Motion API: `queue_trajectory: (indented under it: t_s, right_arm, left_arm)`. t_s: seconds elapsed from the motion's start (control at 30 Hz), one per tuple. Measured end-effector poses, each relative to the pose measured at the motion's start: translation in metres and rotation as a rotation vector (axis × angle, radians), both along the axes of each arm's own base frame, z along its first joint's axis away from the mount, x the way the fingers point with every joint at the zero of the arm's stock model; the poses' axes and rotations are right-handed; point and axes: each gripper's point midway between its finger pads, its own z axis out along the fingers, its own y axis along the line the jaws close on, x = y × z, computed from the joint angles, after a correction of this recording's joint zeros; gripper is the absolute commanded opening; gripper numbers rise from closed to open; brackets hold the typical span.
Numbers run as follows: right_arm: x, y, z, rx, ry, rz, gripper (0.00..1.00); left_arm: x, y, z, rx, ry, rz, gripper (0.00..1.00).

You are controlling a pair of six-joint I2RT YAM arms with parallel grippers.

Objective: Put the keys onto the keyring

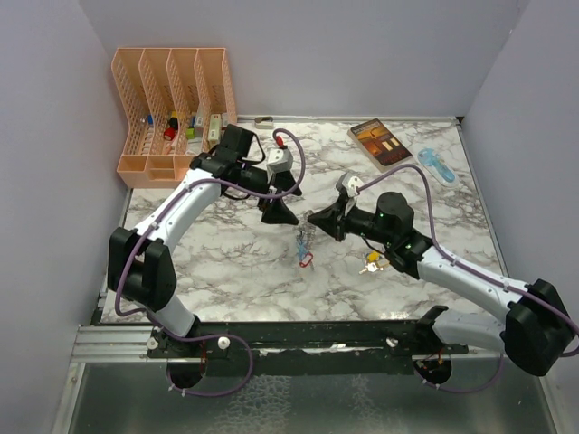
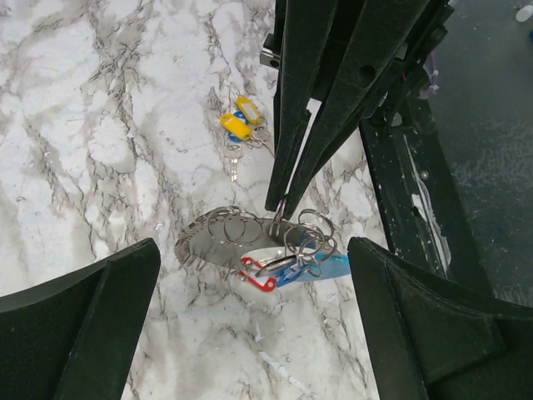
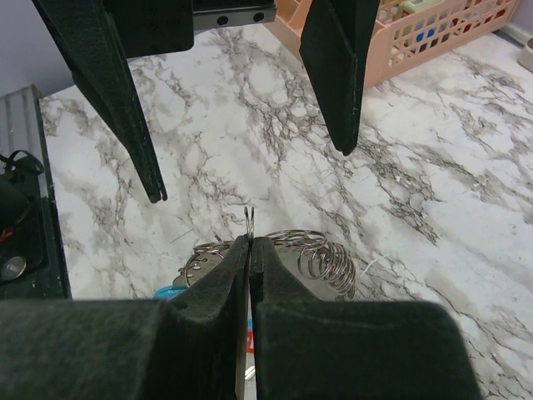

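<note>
keyring (image 2: 250,250): a bunch with a light-blue piece, a red tag and fanned grey metal pieces, hanging by its thin ring over the marble bench (image 1: 208,271); cannot tell if it touches.
right end effector (image 3: 250,242): directly above the keyring, its 2 fingers pressed together on the thin ring.
left end effector (image 1: 282,201): spread wide and holding nothing, just above and beside the keyring, which shows between its 2 fingers from its own wrist.
keys (image 2: 237,127): yellow-tagged, flat on the bench near the keyring, apart from it.
orange file rack (image 1: 172,99): well apart from the keyring.
</note>
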Motion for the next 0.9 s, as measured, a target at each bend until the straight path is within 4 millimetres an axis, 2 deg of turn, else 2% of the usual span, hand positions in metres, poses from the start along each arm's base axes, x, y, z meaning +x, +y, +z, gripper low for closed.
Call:
queue_trajectory:
  t_s: [0.2, 0.33, 0.5, 0.63, 0.77, 0.9]
  right_arm:
    - [0.000, -0.001, 0.005, 0.017, 0.011, -0.022, 0.01]
    - [-0.002, 0.001, 0.008, 0.035, 0.023, -0.022, 0.01]
    - [-0.001, 0.001, 0.017, 0.094, 0.005, -0.043, 0.01]
    - [-0.003, -0.006, 0.011, 0.135, 0.010, -0.077, 0.01]
    - [-0.003, -0.010, 0.009, 0.156, 0.018, -0.099, 0.01]
    - [-0.001, -0.010, 0.017, 0.183, 0.003, -0.110, 0.01]
  left_arm:
    - [-0.004, -0.015, 0.004, -0.016, 0.036, -0.005, 0.99]
    - [-0.010, -0.026, -0.001, -0.020, 0.066, -0.018, 0.99]
    - [-0.011, -0.030, -0.009, -0.016, 0.103, -0.023, 0.99]
    - [-0.012, -0.031, -0.008, -0.021, 0.113, -0.025, 0.99]
    - [-0.012, -0.031, -0.007, -0.024, 0.115, -0.027, 0.91]
    - [-0.011, -0.032, -0.006, -0.029, 0.121, -0.029, 0.82]
